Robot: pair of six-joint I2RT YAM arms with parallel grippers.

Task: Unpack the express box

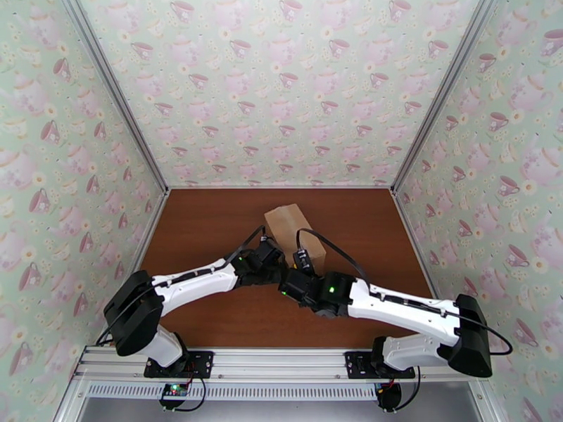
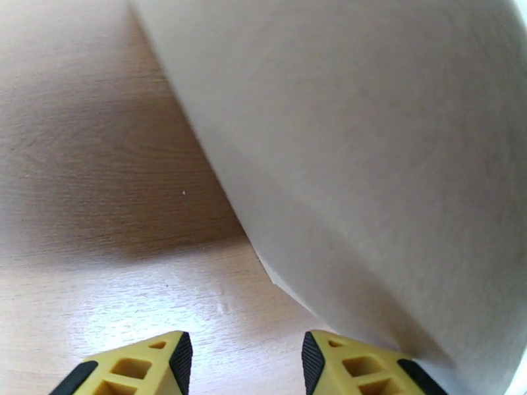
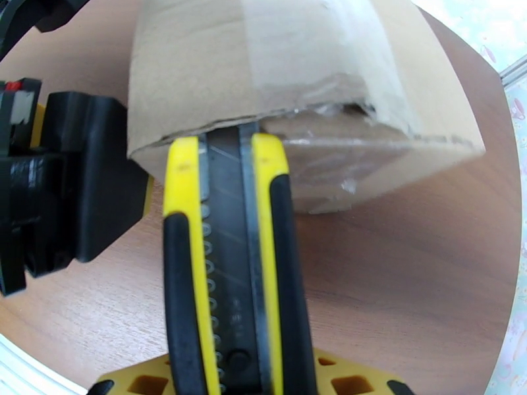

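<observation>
The express box point(image 1: 288, 223) is a plain brown carton lying on the brown table, with a clear tape strip point(image 3: 290, 34) along its top seam. My right gripper point(image 3: 237, 382) is shut on a yellow and black utility knife point(image 3: 227, 258). The knife's blade tip sits at the torn edge of the box's near end, under the flap. My left gripper point(image 2: 244, 363) stands open just off the box's left side point(image 2: 395, 159), its right finger point(image 2: 342, 363) against the cardboard and nothing between the fingers. From above, both grippers meet at the box's near end.
The wooden table point(image 1: 211, 226) is walled on three sides by teacup-patterned panels. The left arm's black wrist point(image 3: 66, 192) sits close beside the knife. Bare table lies left, right and behind the box.
</observation>
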